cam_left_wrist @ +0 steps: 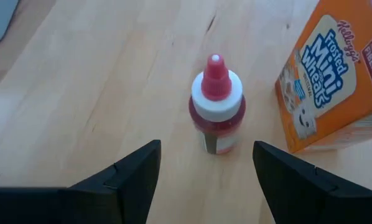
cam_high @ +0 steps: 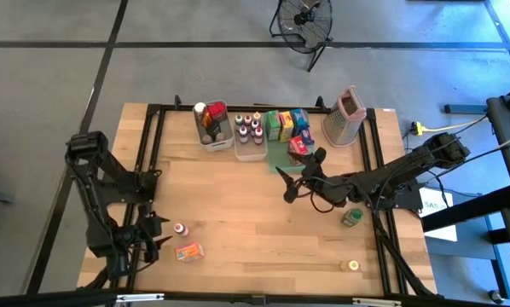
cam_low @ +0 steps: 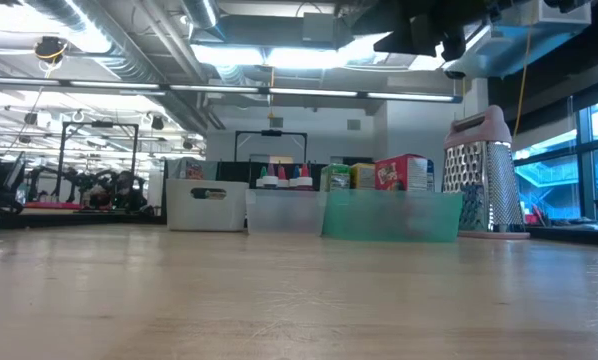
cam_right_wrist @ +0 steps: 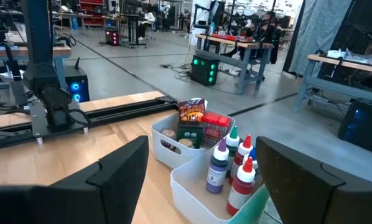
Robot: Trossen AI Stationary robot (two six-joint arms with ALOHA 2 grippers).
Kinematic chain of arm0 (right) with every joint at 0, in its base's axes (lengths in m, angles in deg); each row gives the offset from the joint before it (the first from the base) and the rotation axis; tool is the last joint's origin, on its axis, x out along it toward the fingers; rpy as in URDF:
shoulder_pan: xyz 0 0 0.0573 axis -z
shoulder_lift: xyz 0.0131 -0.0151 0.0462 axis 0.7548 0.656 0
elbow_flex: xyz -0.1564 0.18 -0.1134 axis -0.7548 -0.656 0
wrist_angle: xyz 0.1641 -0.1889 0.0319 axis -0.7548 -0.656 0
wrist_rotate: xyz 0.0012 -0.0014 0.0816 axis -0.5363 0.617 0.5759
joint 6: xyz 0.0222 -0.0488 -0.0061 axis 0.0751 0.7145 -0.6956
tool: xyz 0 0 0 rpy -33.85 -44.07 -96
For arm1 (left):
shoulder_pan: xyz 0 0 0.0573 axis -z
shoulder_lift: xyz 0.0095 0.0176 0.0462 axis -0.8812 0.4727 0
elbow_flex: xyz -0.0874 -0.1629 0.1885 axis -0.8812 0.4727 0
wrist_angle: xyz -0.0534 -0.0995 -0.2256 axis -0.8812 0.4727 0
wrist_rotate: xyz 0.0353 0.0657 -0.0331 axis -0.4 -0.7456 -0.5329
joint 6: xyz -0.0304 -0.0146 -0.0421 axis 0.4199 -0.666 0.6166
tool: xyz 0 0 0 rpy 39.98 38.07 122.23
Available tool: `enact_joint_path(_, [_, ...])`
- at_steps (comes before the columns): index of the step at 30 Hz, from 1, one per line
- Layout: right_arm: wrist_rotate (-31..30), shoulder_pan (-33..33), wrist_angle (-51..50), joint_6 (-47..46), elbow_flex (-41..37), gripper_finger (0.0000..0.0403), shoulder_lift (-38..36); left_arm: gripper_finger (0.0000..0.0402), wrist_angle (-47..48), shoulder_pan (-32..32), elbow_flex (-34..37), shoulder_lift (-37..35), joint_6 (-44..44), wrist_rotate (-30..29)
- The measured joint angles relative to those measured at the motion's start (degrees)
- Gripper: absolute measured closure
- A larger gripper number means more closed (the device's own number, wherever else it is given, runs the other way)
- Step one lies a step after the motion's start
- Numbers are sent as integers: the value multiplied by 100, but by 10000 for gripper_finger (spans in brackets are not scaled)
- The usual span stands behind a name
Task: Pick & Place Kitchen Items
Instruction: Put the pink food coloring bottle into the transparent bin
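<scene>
A small red bottle (cam_left_wrist: pixel 216 112) with a white-and-red cap stands upright on the wooden table (cam_high: pixel 255 222) near its front left. It also shows in the high view as the red bottle (cam_high: pixel 180 228). Just beside it an orange cereal box (cam_left_wrist: pixel 329 81) lies on its side on the table, seen from above as the orange box (cam_high: pixel 188 251). My left gripper (cam_left_wrist: pixel 204 180) is open and slants down at the bottle from the table's left, one finger on either side and short of it. My right gripper (cam_high: pixel 286 183) hangs open over the table's middle, holding nothing.
At the far edge stand a white bin of packets (cam_high: pixel 214 125), a clear bin of small bottles (cam_high: pixel 249 136), a green tray with boxes (cam_high: pixel 287 145) and a metal grater (cam_high: pixel 344 115). A green-lidded jar (cam_high: pixel 351 217) and a small yellow item (cam_high: pixel 352 265) sit front right.
</scene>
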Motion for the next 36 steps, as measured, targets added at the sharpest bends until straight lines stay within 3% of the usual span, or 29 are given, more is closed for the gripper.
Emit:
enact_joint_path(12, [20,9,15,3,0,105,0,151,-72,-1,60,-7,-380,-722])
enact_joint_path(16, [293,9,11,4,0,105,0,151,-53,-61,118,6,-514,-964])
enact_joint_path(36, [293,9,9,4,0,105,0,151,-293,-153,432,13,-574,-1440])
